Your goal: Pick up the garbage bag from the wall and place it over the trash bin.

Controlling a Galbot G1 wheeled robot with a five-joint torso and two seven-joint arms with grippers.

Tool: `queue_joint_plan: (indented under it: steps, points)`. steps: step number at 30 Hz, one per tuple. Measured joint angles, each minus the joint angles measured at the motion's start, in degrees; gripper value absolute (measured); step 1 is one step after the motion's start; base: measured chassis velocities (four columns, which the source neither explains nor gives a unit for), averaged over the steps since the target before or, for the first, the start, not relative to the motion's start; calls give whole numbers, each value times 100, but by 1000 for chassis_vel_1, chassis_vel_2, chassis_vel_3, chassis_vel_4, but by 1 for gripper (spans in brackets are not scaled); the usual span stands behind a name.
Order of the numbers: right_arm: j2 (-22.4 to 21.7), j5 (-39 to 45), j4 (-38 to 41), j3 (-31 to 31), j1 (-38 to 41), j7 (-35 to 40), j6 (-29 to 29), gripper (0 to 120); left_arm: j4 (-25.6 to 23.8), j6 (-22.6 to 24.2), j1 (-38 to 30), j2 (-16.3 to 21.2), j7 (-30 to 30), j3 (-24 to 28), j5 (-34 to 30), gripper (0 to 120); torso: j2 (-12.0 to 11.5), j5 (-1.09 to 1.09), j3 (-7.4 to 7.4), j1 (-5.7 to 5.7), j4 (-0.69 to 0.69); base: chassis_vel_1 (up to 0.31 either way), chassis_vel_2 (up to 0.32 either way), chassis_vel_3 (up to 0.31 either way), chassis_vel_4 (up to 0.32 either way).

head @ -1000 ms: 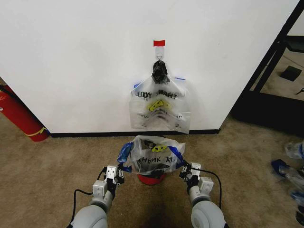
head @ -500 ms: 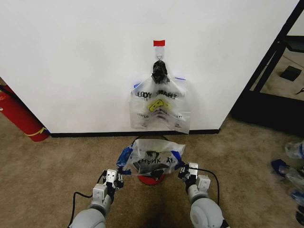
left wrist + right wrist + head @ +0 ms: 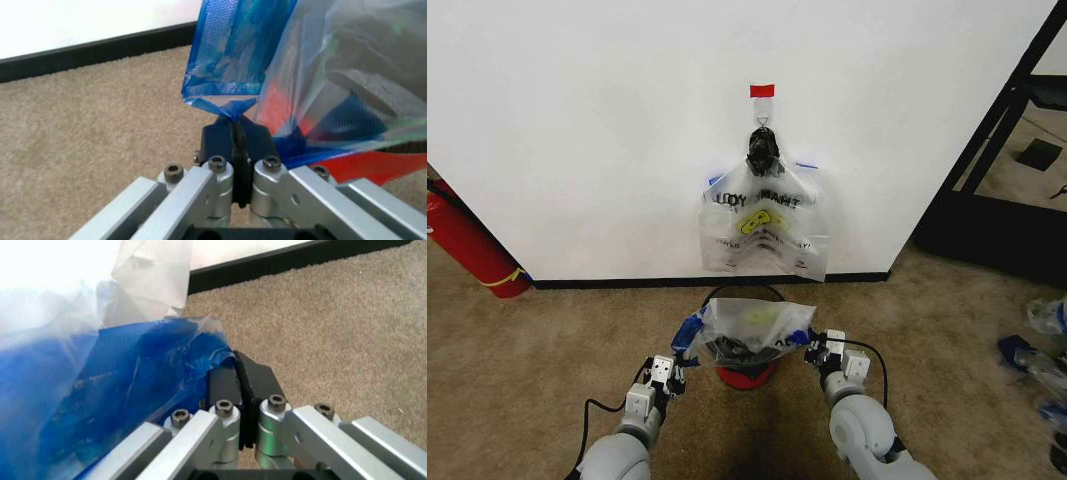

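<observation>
— While both arms are out front, can you make out who has hold of what?

— Yes. The left tool [image 3: 670, 373] is pinched tight on one blue handle of the garbage bag [image 3: 752, 328], and the right tool [image 3: 827, 349] is clamped on the other. In the left wrist view that left tool [image 3: 238, 145] has its jaws closed flat on the twisted blue strip, and the right tool [image 3: 235, 377] looks the same, blue film bunched against it.

— So where is the bag, then?

— Slung between the two tools, low over the carpet, right above the trash bin [image 3: 744, 296]. The black rim peeks out behind the plastic and the red base shows underneath. The wall [image 3: 587, 130] is just beyond, with the bunch of spare bags [image 3: 764, 232] hanging from a black knot under the red tape strip [image 3: 762, 91].

— Which way does it lie?

— Its long axis runs side to side, handle to handle, one arm at each end, so neither is nearer. The mouth seems to face down toward the bin, sagging in the middle. I would judge it wants spreading and lowering so the mouth clears the rim all round; I cannot tell whether any edge is over the rim yet.
</observation>
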Motion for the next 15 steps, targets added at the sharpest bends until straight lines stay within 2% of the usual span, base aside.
queue_joint_plan:
  steps: [8,11,15]
  points:
    - [-67,-112,-5,5,-81,-58,249,0,-47,-275,96,-125,24,-65,166,1,0,0,0,-1,0,0,0,0,0]
    - [-103,-218,47,10,-172,-97,365,0,-135,-316,187,-125,24,-129,289,8,0,0,0,-1,0,0,0,0,0]
    - [-230,-639,289,22,-457,-183,661,15,-426,-343,458,-127,25,-272,565,25,0,0,-1,-1,0,0,0,0,0]
